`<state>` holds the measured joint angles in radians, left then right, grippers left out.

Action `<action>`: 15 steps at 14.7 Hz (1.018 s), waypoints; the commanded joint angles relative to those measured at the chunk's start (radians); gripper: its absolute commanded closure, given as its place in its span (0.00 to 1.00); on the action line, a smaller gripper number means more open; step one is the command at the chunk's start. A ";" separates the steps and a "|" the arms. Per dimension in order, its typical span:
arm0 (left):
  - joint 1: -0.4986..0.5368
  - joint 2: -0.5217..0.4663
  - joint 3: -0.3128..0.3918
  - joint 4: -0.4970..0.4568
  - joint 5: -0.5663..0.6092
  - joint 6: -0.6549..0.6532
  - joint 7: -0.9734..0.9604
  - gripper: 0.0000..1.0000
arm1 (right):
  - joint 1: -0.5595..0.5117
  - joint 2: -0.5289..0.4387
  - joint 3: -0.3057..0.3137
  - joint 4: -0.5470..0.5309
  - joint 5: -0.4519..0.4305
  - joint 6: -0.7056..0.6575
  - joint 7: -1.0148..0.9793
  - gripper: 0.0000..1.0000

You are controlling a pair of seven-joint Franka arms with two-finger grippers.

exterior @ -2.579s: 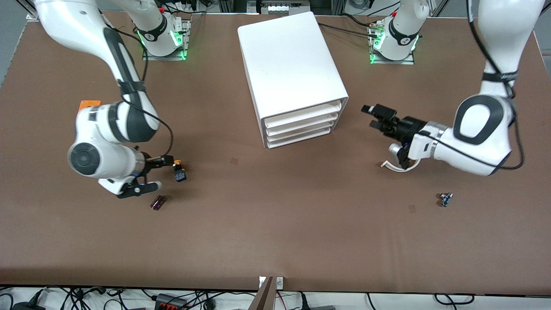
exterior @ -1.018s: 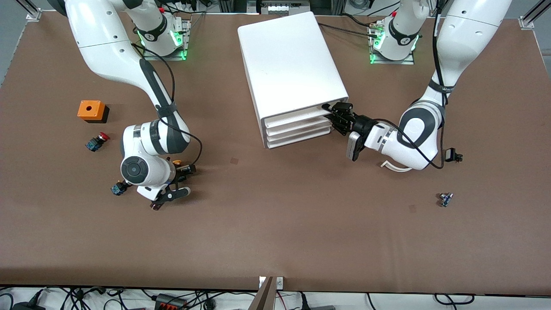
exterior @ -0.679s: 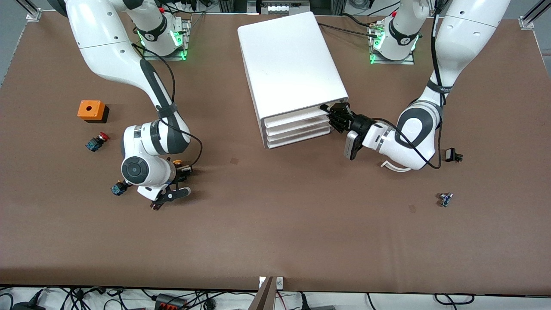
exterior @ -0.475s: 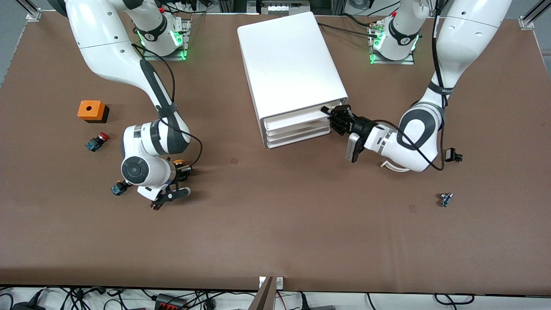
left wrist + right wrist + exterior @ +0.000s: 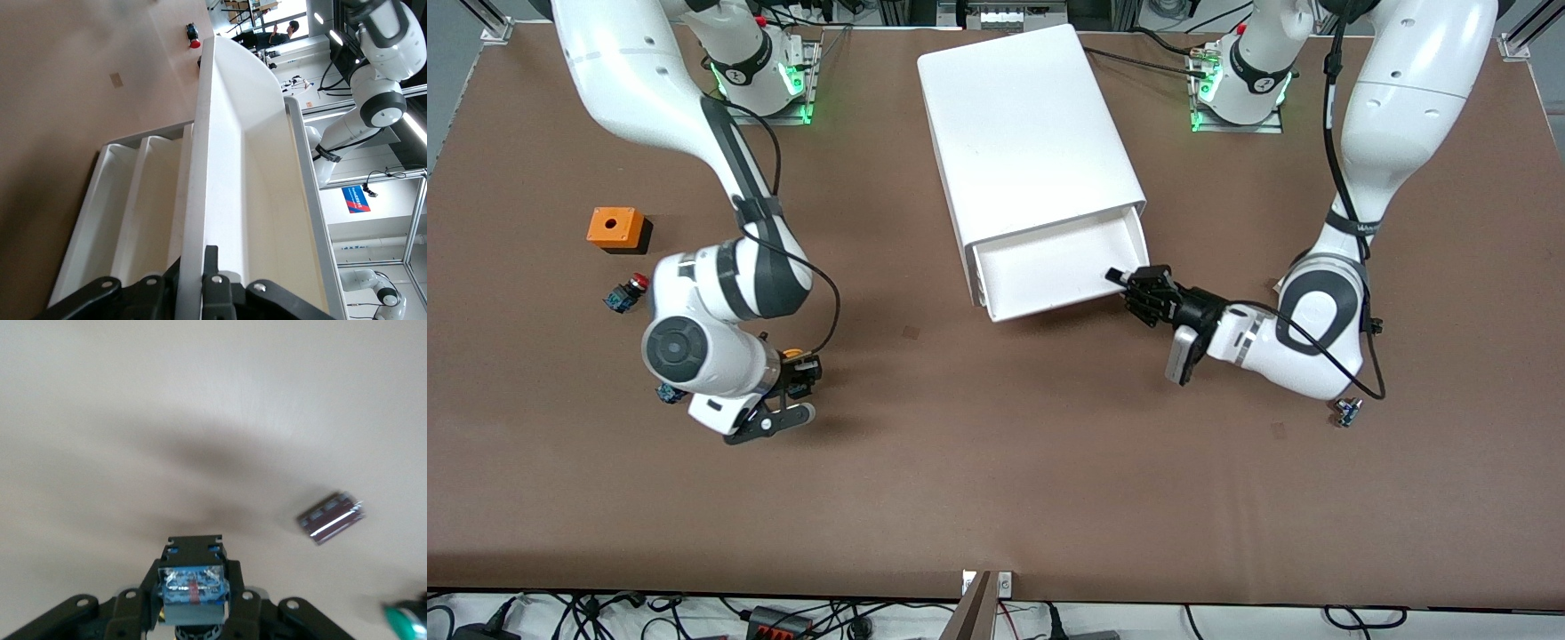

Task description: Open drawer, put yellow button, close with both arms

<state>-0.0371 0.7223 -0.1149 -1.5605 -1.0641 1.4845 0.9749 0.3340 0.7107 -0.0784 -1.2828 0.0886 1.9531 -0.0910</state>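
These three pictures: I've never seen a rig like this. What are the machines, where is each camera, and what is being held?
Two white robot arms work at a brown table. The front view looks down from across it; each wrist view rides on one arm. The left gripper is shut on the front edge of the drawer, the top one of a white cabinet, now pulled out. The right gripper is shut on the yellow button, over the table. An orange box, a red button and other small parts lie around.
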 commanded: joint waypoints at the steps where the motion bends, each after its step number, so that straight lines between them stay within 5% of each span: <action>1: -0.024 0.054 0.027 0.069 0.001 0.074 0.047 0.01 | 0.016 0.009 0.003 0.190 0.014 -0.088 -0.006 1.00; 6: -0.012 -0.053 0.032 0.073 0.062 0.062 -0.139 0.00 | 0.137 -0.022 -0.001 0.241 0.046 -0.157 0.175 1.00; 10: -0.013 -0.139 0.020 0.109 0.249 0.059 -0.476 0.00 | 0.221 -0.022 -0.001 0.309 0.048 -0.172 0.307 1.00; 13: -0.023 -0.153 0.017 0.163 0.510 0.037 -0.623 0.00 | 0.296 -0.022 -0.003 0.355 0.045 -0.129 0.401 1.00; 15: -0.029 -0.155 0.018 0.169 0.543 0.013 -0.692 0.00 | 0.338 -0.019 0.000 0.355 0.046 -0.044 0.441 1.00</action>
<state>-0.0566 0.5650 -0.0980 -1.4137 -0.5756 1.5259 0.3553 0.6370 0.6840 -0.0722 -0.9499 0.1223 1.8589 0.3053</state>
